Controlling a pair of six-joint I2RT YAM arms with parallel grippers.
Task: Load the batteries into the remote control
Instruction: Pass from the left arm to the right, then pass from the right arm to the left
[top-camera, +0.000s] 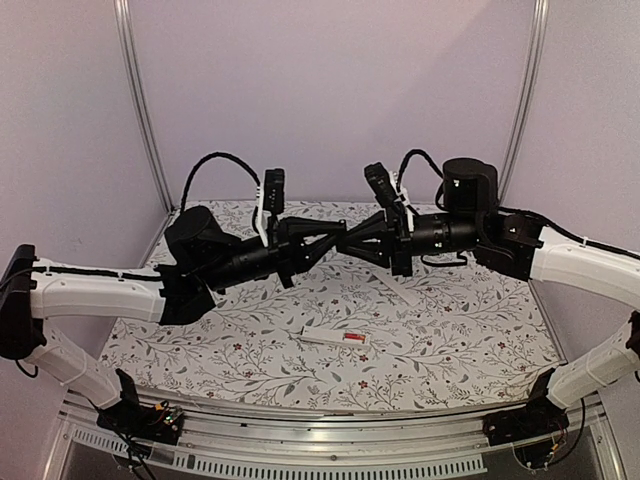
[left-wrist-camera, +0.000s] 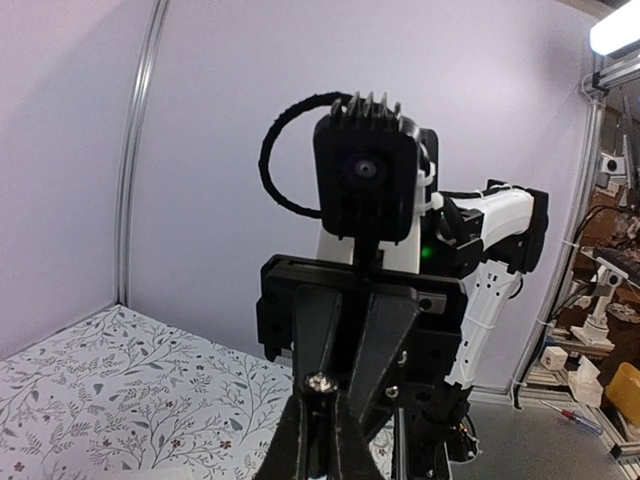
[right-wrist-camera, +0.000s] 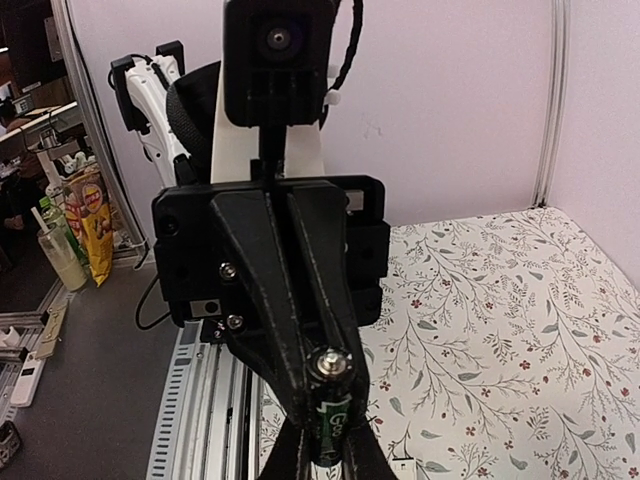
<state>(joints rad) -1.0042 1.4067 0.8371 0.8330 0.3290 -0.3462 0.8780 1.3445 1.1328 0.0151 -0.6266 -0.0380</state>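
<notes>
While both arms meet mid-frame above the desk (top-camera: 460, 330), the left claw (top-camera: 336, 244) looks pinched shut on the one raised battery (right-wrist-camera: 331, 415). It stands upright at the right claw (right-wrist-camera: 328, 458), whose tips hug it narrowly. One remote control (top-camera: 333, 338) lies below centre, long axis left-right, roughly midway between both arms.

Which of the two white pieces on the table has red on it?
The remote control, the nearer piece at front centre, has a red patch toward its right end. The thin strip farther back and right is plain white.
</notes>
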